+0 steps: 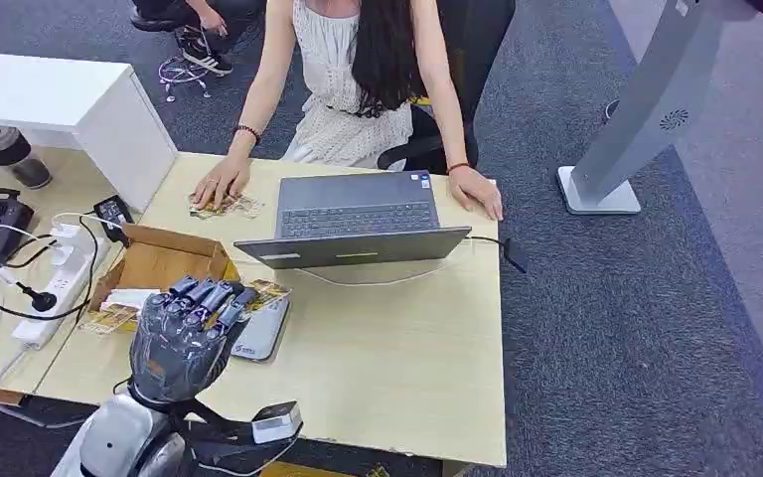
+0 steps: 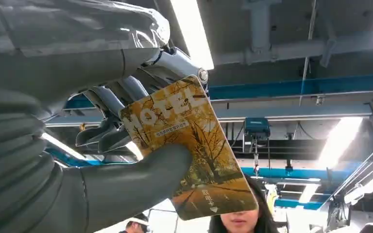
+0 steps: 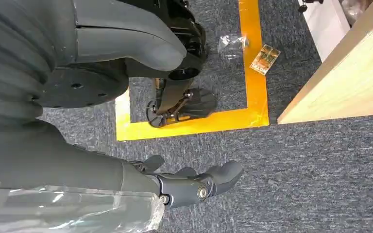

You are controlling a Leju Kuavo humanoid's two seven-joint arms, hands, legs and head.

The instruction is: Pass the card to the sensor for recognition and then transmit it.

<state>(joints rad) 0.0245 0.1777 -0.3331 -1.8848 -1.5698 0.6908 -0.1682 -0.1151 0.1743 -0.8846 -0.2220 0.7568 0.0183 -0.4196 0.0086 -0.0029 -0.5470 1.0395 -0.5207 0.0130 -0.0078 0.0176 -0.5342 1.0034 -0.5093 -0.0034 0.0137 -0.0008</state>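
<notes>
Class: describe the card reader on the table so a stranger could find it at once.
Start at the open laptop on the wooden table. Nearer the robot, beside the cardboard box, the flat grey card reader lies under the left hand's fingertips, which hold a yellow card.

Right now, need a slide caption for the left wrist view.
Left hand pinches a yellow hotel card between thumb and fingers, ceiling lights behind.
</notes>
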